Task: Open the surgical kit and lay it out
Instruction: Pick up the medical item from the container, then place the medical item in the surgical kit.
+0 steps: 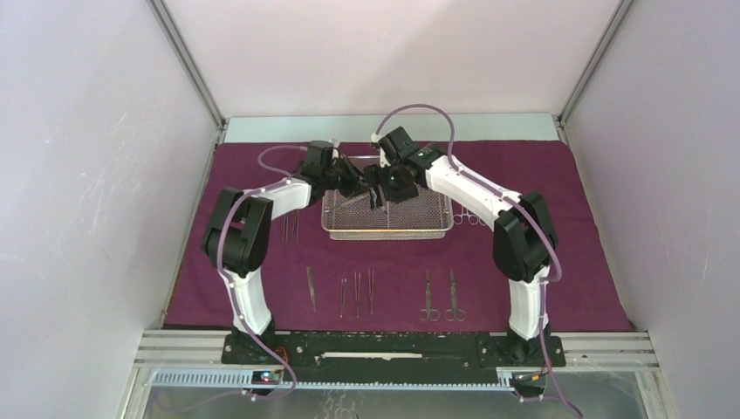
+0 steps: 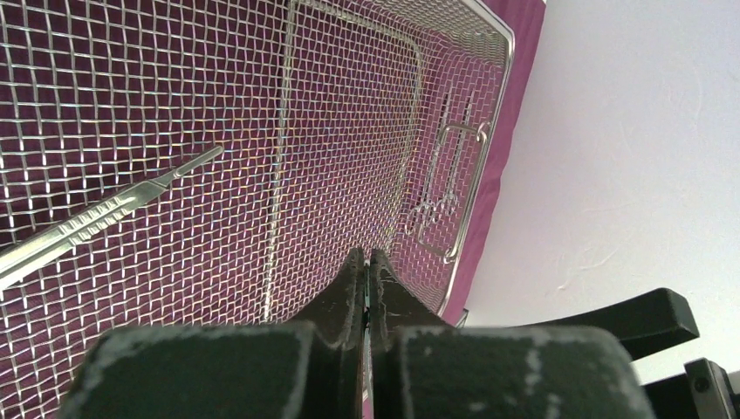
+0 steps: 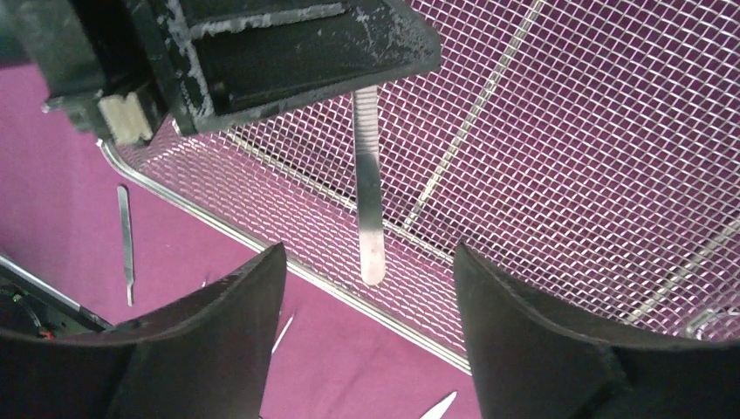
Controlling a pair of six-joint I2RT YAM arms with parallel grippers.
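Nearest the lens, right wrist view: the right gripper (image 3: 366, 253) shows two black fingers (image 3: 218, 340) set wide apart, with nothing between them. Below the gap a flat steel handle (image 3: 368, 192) is held by the left gripper over the mesh of the wire tray (image 3: 567, 131), its rounded end near the tray rim. Its other end is covered by the body of the left gripper (image 2: 367, 262).

Left wrist view: the left gripper's fingers are pressed together, and a thin steel edge of the held handle is visible between them. Another handle appears to their left, ribbed section and narrow end in view, butt end cut off by the frame edge. Through the tray's end wall, ring-handled instruments (image 2: 434, 188) show dimly, lying outside on the maroon cloth (image 1: 558, 262).

Overhead view only: the cloth is spread flat, the tray sits toward its far side, and both grippers hang over the tray, hiding part of its contents. In the near row on the cloth lie two scissors (image 1: 441, 298), three tweezers (image 1: 357, 293) and one slim instrument (image 1: 311, 288). Two more slim pieces (image 1: 290, 227) lie beside the left arm (image 1: 253, 236).
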